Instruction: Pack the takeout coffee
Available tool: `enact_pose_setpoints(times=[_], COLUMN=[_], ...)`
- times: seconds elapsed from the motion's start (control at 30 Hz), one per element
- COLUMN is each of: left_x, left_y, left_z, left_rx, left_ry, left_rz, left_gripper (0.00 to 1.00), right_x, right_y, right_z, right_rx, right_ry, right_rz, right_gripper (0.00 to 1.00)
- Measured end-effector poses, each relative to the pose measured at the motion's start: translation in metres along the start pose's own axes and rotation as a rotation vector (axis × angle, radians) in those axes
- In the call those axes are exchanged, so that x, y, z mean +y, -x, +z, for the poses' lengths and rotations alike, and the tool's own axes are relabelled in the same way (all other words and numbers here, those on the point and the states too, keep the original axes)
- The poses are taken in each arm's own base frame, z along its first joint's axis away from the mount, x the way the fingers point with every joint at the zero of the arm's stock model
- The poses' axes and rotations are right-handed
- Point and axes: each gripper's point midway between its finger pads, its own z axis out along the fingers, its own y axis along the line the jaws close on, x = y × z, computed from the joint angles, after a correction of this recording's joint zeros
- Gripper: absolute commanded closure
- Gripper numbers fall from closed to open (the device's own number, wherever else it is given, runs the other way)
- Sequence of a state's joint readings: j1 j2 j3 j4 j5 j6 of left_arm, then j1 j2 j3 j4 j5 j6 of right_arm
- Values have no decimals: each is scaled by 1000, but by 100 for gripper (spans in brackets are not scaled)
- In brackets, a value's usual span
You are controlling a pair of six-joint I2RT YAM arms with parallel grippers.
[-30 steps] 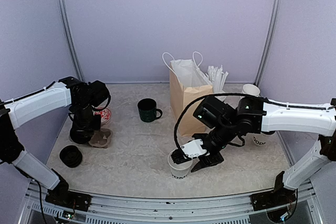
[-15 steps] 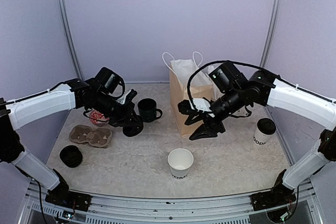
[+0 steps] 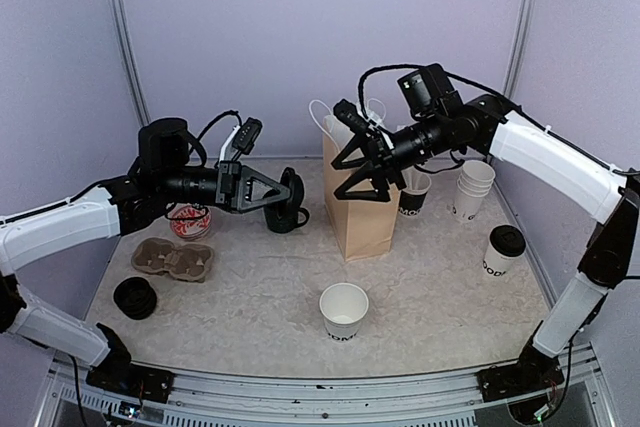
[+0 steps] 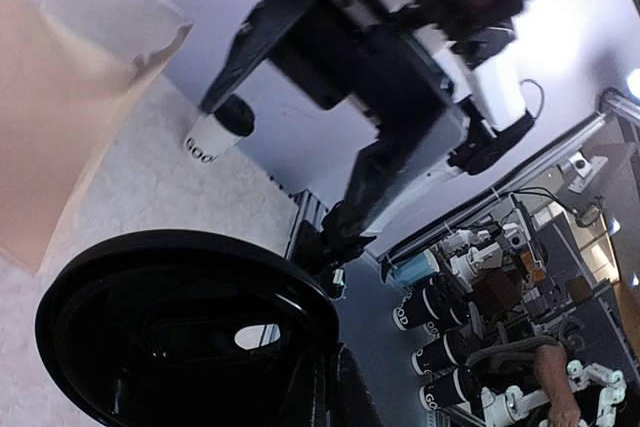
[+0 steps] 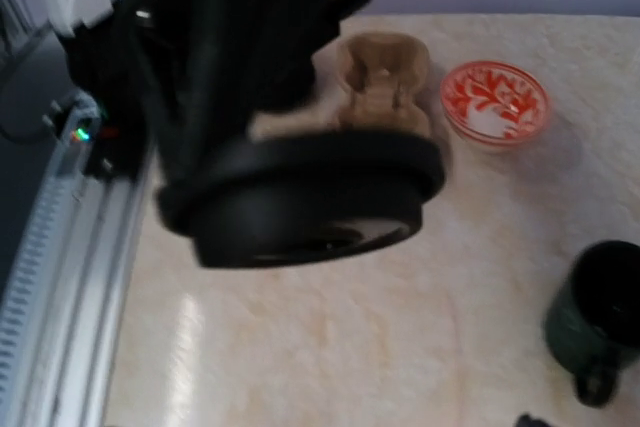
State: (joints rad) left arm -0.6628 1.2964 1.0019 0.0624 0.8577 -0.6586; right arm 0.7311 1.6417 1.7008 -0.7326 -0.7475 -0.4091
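Left gripper (image 3: 283, 190) is clamped tight on the edge of a black plastic lid (image 4: 180, 347), holding it in the air above the dark green mug (image 3: 285, 213), at the paper bag's (image 3: 362, 209) 9 o'clock. Right gripper (image 3: 345, 175) hangs at the bag's mouth with its jaws spread wide and nothing between them. One lidded takeout cup (image 3: 504, 250) with black lettering stands on the table at the bag's 4 o'clock, well apart from both grippers. A lidless lettered cup (image 3: 343, 310) stands at the bag's 6 o'clock. Another lettered cup (image 3: 413, 194) sits just beside the bag at its 2 o'clock, its top hidden by the right arm.
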Motion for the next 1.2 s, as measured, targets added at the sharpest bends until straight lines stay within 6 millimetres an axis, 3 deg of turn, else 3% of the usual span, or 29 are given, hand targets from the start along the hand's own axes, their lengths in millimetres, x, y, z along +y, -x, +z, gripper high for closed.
enact_pose_setpoints(times=[0.2, 0.37, 0.93, 0.97, 1.1, 1.2], left_x=[-42, -59, -65, -64, -49, -19], left_y=[22, 29, 34, 34, 33, 38], left_z=[-8, -13, -11, -11, -5, 3], left_rx=[-96, -132, -176, -176, -168, -167], left_ry=[-165, -236, -336, -334, -265, -97], left_rz=[136, 192, 181, 179, 168, 149], left_gripper=[100, 100, 100, 99, 72, 60], right_x=[-2, 3, 9, 7, -6, -14], right_y=[17, 35, 58, 57, 48, 36], right_z=[9, 8, 22, 22, 27, 29], right_rx=[-65, -123, -163, -159, -126, -92], right_ry=[86, 148, 211, 199, 116, 60], right_rz=[82, 115, 135, 137, 138, 131], right_gripper=[12, 5, 3, 3, 4, 3])
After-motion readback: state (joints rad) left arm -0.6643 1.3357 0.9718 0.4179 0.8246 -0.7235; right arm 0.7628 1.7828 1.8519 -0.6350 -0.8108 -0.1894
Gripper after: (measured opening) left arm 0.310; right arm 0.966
